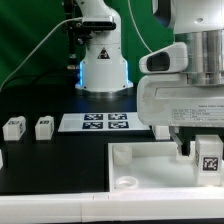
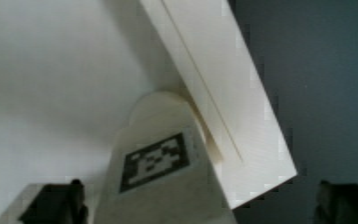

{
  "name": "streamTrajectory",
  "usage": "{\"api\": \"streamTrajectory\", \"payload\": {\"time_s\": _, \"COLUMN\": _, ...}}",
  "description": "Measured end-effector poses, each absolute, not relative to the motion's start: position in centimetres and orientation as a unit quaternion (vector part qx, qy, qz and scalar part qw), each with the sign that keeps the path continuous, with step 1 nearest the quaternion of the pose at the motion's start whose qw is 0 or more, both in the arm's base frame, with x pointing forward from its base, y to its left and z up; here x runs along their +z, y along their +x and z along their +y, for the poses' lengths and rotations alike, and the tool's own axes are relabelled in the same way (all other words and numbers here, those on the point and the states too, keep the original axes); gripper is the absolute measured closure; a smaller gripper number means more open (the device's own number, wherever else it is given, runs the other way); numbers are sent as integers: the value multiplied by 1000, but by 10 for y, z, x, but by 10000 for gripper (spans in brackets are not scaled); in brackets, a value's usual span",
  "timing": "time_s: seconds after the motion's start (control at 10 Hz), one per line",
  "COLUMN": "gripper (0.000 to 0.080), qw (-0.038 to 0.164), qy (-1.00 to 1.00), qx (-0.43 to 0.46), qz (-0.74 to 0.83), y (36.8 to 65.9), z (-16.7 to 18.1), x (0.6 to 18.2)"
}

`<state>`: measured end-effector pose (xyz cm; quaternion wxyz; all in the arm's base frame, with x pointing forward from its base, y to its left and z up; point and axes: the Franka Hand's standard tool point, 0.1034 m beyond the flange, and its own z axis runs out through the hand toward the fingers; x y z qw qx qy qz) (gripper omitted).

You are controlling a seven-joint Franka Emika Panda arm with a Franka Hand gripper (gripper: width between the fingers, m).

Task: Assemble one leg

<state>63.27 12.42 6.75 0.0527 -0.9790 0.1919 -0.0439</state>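
Legs are what this job turns on, and I have one leg (image 1: 209, 157) between my open fingers, standing on the white tabletop panel (image 1: 150, 160) at the exterior view's right. It stands upright with its tag facing outward, probably so its lower end can go straight down into a corner socket; whether it is already seated I cannot tell, since my hand and the leg hide that corner. From the wrist view, the leg (image 2: 158, 155) rises between my two dark fingertips (image 2: 51, 203), and the raised rim of the panel (image 2: 220, 100) runs slantwise right beside it, so I judge I am close against the panel's edge.

The leg is a small white plastic block, smooth and matte, tapering to a rounded tip, with a crisp black-and-white square tag on its flat face. The panel is the same pale plastic, broad and tray-like, with a raised lip; a round socket (image 1: 125, 183) shows at its near corner on the exterior view's left.

Two spare legs (image 1: 14, 127) and (image 1: 44, 126) stand well apart from me on the black counter (image 1: 40, 160), left where I can reach them later. Between them and my hand lies the flat marker board (image 1: 105, 122), thin, white, tagged.
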Motion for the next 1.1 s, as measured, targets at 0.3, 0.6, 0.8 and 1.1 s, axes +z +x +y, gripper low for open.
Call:
{"api": "streamTrajectory", "payload": {"time_s": 0.3, "gripper": 151, "qw": 24, "qy": -997, "qx": -75, "qz": 3, "y": 641, "z": 119, "x": 71}}
{"api": "streamTrajectory", "payload": {"time_s": 0.6, "gripper": 416, "qw": 28, "qy": -995, "qx": -73, "qz": 55, "y": 640, "z": 119, "x": 70}}
{"api": "streamTrajectory", "payload": {"time_s": 0.8, "gripper": 505, "qw": 35, "qy": -986, "qx": -69, "qz": 148, "y": 640, "z": 117, "x": 70}}
{"api": "streamTrajectory", "payload": {"time_s": 1.1, "gripper": 505, "qw": 42, "qy": -957, "qx": -64, "qz": 280, "y": 640, "z": 112, "x": 69}}
